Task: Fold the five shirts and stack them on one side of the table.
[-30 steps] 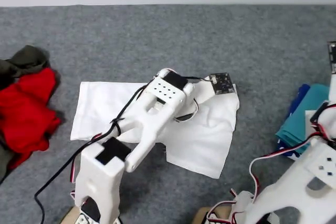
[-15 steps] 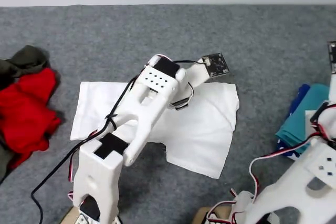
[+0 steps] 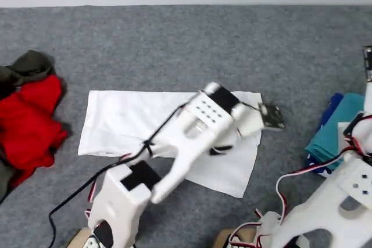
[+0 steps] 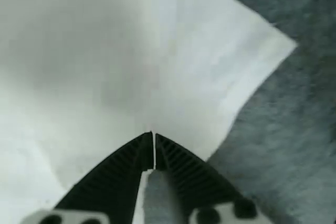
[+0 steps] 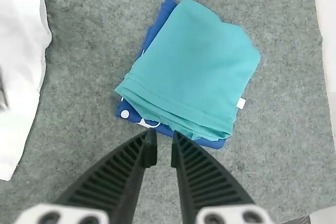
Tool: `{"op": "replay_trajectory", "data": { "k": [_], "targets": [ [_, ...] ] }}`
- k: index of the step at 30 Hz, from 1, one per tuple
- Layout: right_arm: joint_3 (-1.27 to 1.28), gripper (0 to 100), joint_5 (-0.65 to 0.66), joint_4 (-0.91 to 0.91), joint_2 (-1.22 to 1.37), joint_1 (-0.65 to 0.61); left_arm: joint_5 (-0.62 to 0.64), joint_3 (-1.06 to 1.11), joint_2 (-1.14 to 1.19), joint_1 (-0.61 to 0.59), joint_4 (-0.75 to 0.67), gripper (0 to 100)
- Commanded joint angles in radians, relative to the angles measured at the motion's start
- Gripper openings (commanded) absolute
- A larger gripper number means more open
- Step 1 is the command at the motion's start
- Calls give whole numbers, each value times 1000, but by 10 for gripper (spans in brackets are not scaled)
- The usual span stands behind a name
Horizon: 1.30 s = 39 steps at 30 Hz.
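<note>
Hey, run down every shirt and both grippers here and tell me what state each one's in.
white shirt: spread out flat, not folded up yet
teal shirt: folded, lying on the blue shirt
blue shirt: folded, under the teal one
red shirt: crumpled
dark olive shirt: crumpled, against the red one
left gripper: shut, over the white shirt
right gripper: slightly open, empty

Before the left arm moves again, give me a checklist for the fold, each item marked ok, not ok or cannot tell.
1. Grip closed: ok, left hand shut over the white shirt.
2. Cloth pinched in it: cannot tell.
3. Fold down to stack size: not ok, white shirt spread wide.
4. Stack neat: ok, teal shirt on blue shirt, on the right of the table.
5. Other arm free: ok, right hand open, empty.
6. Remaining pile folded: not ok, red shirt and olive shirt crumpled at the left.
</note>
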Motion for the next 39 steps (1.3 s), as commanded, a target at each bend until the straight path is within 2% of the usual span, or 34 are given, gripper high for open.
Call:
{"op": "replay_trajectory", "data": {
  "k": [1,8,16,19,24,32,39],
  "targets": [
    [-5,64,-5,38,-19,12,49,-22,-12,75,25,92],
    [-5,64,-3,38,-19,12,60,137,-9,153,-83,130],
    [-5,64,-3,38,-19,12,61,334,-9,135,-273,130],
    [-5,64,-3,38,-19,12,61,337,-11,133,-279,118],
    [-5,64,-3,38,-19,12,60,334,-21,138,-275,4],
    [-5,64,-3,38,-19,12,54,334,-147,127,-245,6],
    [-5,64,-3,38,-19,12,55,262,-127,15,-276,6]
  ]
}}
